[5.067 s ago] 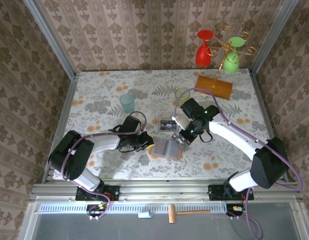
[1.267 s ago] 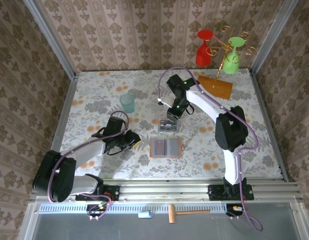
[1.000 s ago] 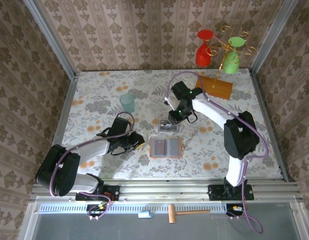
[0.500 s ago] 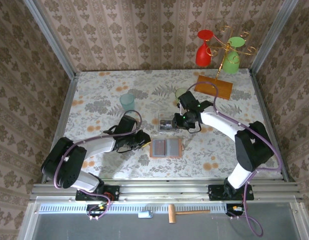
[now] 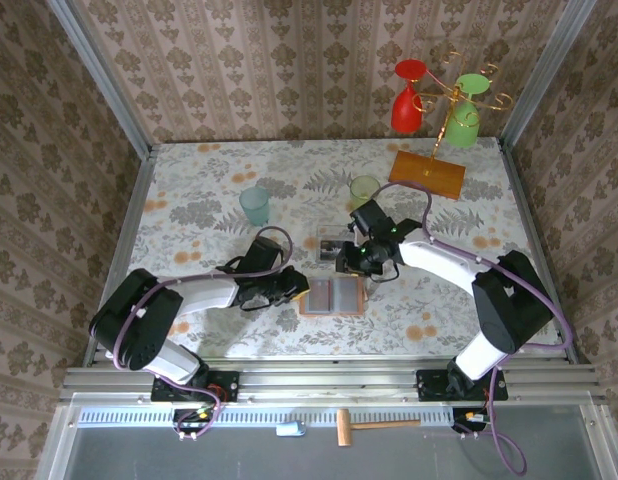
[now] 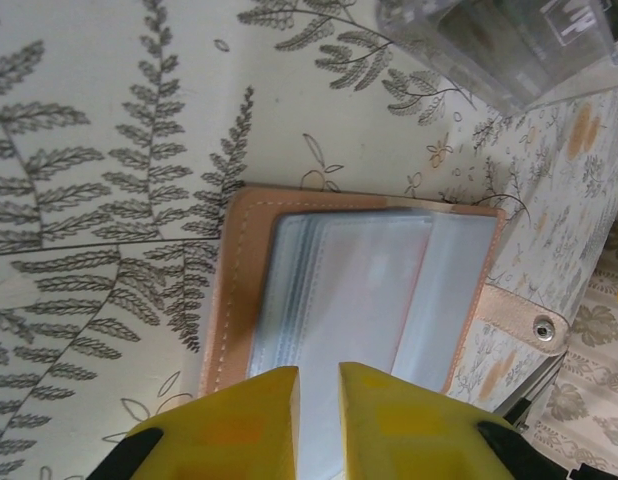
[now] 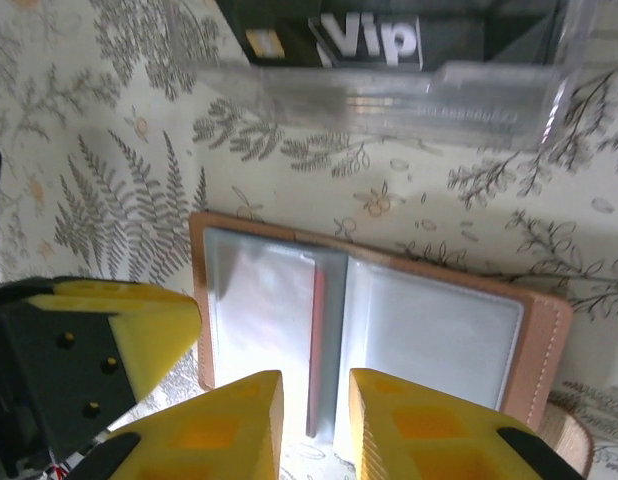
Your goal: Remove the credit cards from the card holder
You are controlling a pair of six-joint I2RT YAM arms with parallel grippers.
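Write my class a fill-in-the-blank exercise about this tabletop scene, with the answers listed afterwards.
The salmon-pink folding card holder lies ____, its two pocket pages facing up. The clear plastic tray holds a dark card marked ____. Both the left gripper and right gripper have ____ fingers.
Answers: open; Vip; yellow.

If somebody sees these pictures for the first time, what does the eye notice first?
The salmon-pink card holder lies open in the middle, the left gripper at its left edge and the right gripper at its far edge. Just behind it stands a clear tray with a dark card. In the far right corner, a red glass and a green glass hang on a gold stand.
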